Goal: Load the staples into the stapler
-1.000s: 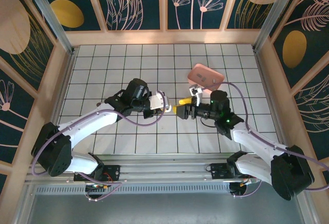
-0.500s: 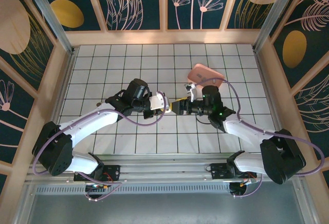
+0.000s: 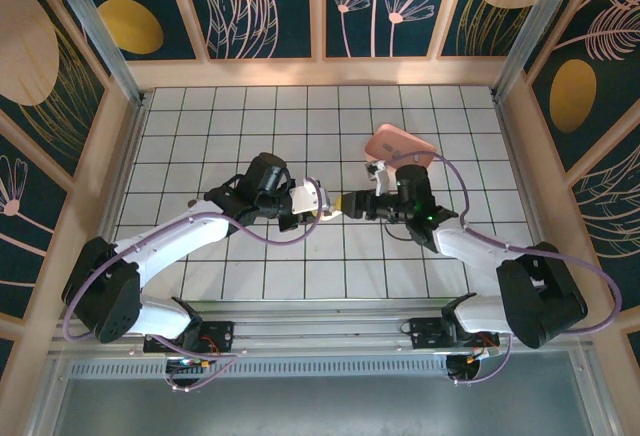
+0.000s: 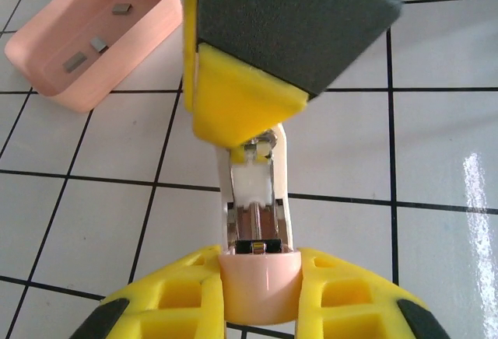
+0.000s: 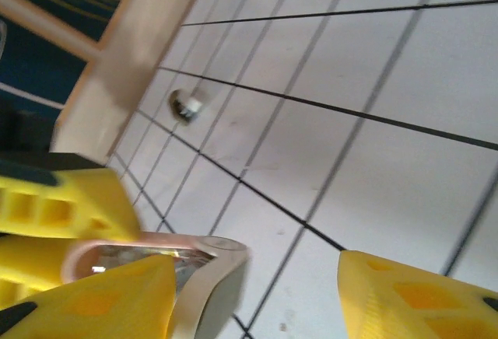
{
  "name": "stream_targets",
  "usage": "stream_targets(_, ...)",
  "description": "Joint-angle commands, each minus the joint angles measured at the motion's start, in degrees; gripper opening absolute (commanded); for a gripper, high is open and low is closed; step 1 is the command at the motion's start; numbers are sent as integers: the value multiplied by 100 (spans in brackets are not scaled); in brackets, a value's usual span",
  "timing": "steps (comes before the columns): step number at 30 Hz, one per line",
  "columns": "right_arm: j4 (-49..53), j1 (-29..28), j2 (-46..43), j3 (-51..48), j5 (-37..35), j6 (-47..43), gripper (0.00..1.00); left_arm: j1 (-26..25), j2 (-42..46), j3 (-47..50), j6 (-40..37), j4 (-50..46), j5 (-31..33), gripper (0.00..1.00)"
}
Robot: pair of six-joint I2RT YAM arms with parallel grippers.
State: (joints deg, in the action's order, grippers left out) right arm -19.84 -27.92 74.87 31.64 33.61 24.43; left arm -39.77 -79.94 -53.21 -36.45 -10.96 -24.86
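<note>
My left gripper point(image 4: 261, 267) is shut on the rounded rear end of the stapler point(image 4: 250, 187), which points away from it with its top swung open and the grey inner rail showing. In the top view the left gripper point(image 3: 320, 208) and the right gripper point(image 3: 348, 204) meet nose to nose over the stapler point(image 3: 334, 206). My right gripper point(image 5: 257, 265) has its jaws apart, and one of its fingers point(image 5: 101, 300) lies against the stapler's front tip point(image 5: 208, 265). I see the stapler's front tip between its fingers. Three small grey staples point(image 4: 75, 61) lie in the pink tray point(image 4: 148, 40).
The pink tray point(image 3: 400, 148) sits just behind the right arm, about one tile from the grippers. A wooden wall point(image 5: 132, 36) borders the tiled floor. A small metal bolt point(image 5: 187, 106) sits in the floor near that wall.
The right gripper has moved left until it reaches the stapler's front, and its jaws have narrowed. The left arm with the stapler has held still.
</note>
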Motion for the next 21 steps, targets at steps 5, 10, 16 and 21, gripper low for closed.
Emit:
stream_targets(5, -222, 300, 257, -670, -312, 114, 56, -18, 263, -76, -91, 140, -241, 0)
stream_targets(10, -148, 296, -426, -771, -467, -489, 62, -14, 295, -69, -117, 103, -229, 0)
stream_targets(16, -83, 46, -1745, -913, -279, -2887, 62, -14, 317, -83, -186, 112, -425, 0)
stream_targets(21, 278, -307, -2019, -641, -115, -4744, 62, -18, 338, -20, -368, 106, -732, 0)
